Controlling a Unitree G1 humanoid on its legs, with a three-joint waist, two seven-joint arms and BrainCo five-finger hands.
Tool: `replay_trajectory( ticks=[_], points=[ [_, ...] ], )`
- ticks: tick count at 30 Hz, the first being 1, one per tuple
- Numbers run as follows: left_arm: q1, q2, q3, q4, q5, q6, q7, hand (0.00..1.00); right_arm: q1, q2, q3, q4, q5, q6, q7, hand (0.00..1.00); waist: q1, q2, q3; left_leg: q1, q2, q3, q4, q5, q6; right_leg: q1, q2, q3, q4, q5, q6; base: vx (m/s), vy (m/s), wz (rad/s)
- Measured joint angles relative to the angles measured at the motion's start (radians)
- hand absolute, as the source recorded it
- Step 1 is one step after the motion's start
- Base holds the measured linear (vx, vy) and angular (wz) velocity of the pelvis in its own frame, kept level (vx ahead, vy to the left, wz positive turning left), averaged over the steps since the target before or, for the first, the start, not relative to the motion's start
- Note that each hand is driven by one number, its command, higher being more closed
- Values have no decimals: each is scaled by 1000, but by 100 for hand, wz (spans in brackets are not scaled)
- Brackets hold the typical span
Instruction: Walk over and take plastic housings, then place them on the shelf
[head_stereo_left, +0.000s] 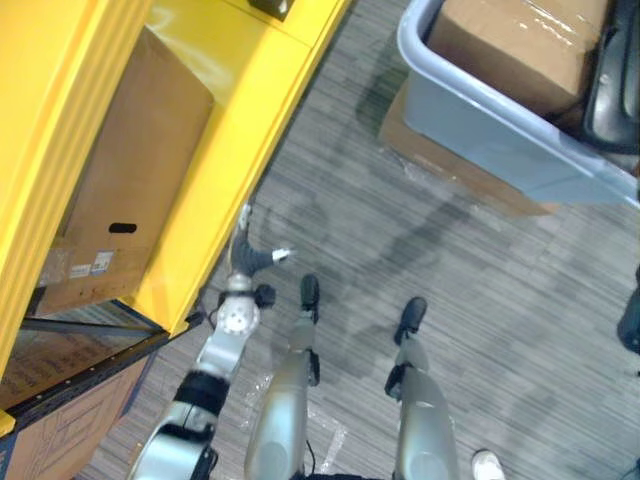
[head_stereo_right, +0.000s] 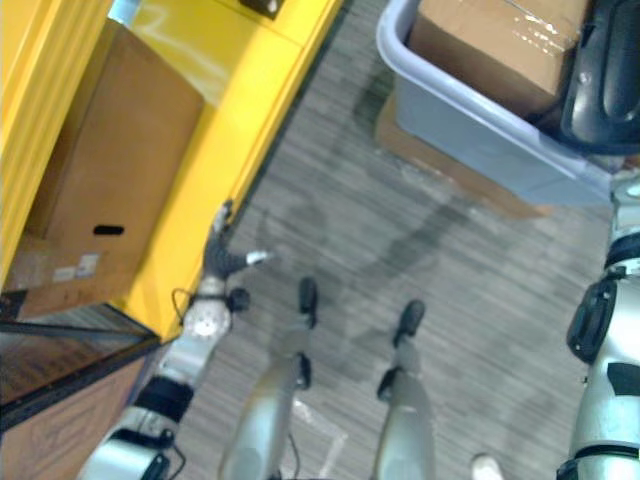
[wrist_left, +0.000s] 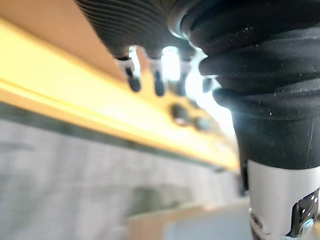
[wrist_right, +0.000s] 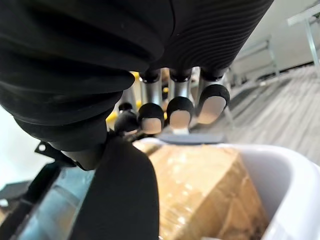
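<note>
A black plastic housing (head_stereo_right: 600, 70) hangs over the right end of a grey-blue bin (head_stereo_left: 480, 120). In the right wrist view my right hand (wrist_right: 175, 102) has its fingers curled, their tips free in the air, above the bin. My left hand (head_stereo_left: 243, 258) hangs low beside the yellow shelf (head_stereo_left: 230, 130), holding nothing, with straight fingers (wrist_left: 133, 80) close to the shelf's front post and the thumb spread out.
A large cardboard box (head_stereo_left: 130, 180) fills the yellow shelf's bay, with more boxes (head_stereo_left: 70, 430) on the level below. The bin holds a taped cardboard box (head_stereo_left: 520, 40) and stands on flat cardboard (head_stereo_left: 450, 165). Grey striped carpet lies between shelf and bin.
</note>
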Motion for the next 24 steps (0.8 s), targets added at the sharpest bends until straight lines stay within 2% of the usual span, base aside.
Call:
replay_trajectory(
  ticks=[4, 9, 16, 24],
  points=[
    [-143, -5, -38, 11, -48, -1, 13, 0, -24, 45, 0, -17, -1, 1, -21, 100, -10, -1, 0, 1, 7, 18, 8, 0, 0, -4, 5, 14, -3, 7, -3, -30, -23, -12],
    [-305, -33, -60, 157, -131, 0, 18, 0, -70, 101, -1, -32, -16, 9, -25, 100, -38, -4, 1, 2, 10, 34, 17, 0, 0, -4, 8, 32, -17, 21, -2, -43, -18, -11],
    [-479, -91, -69, 367, -278, 1, 12, 0, -98, 182, -1, -32, -21, 10, -43, 100, -66, -55, 3, 4, 15, 64, 19, -3, -3, -21, 11, 69, -22, 30, 0, -41, -19, -11],
    [-550, -99, -66, 400, -329, 1, 13, 0, -128, 229, 33, -47, -40, 9, -107, 100, -87, -64, 6, -4, 15, 83, 19, -6, -6, -39, 11, 90, -22, 38, 4, -36, -21, -7]
  ],
)
